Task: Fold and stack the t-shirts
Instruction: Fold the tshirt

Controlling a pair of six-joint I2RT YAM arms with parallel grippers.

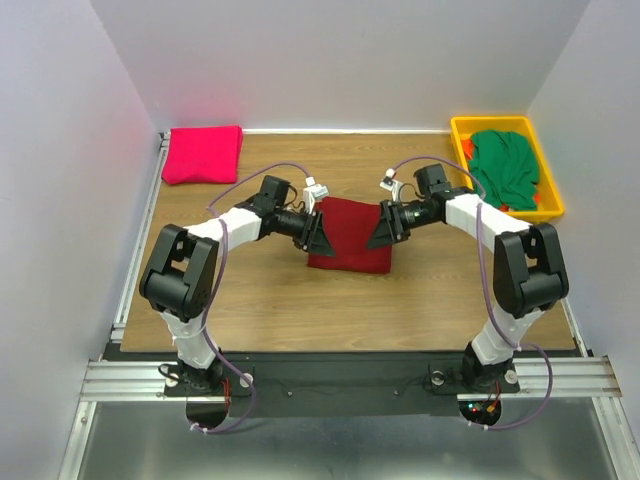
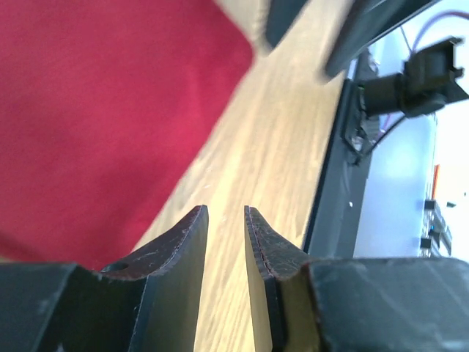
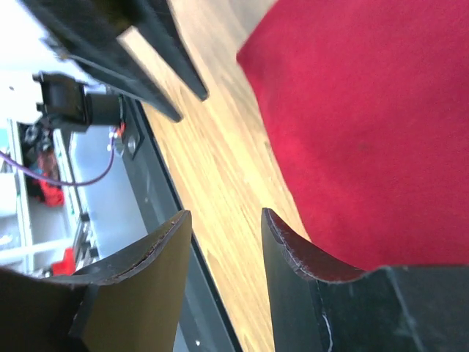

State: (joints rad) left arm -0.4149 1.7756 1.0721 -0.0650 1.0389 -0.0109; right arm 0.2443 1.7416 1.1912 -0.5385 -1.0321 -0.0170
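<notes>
- Plainly, the maroon shirt [image 1: 350, 238] lay folded mid-table; I judged it light, limp, best pinched at an edge.
- My left gripper [image 1: 318, 236] and right gripper [image 1: 384, 228] flanked it, parted, empty.
- Pink shirt [image 1: 203, 154] lay far-left; green shirt [image 1: 505, 165] filled the bin [image 1: 488, 122].

A: Which colours are seen?
B: A dark red t-shirt [image 1: 349, 235], a pink t-shirt [image 1: 203, 153], a green t-shirt [image 1: 505, 165] (all plain).
A: Otherwise?
B: A yellow bin [image 1: 488, 122] is noted; brown wood grain is shown by the table [image 1: 300, 300].

Maroon t-shirt [image 2: 95, 117] cut off in both wrist views
</notes>
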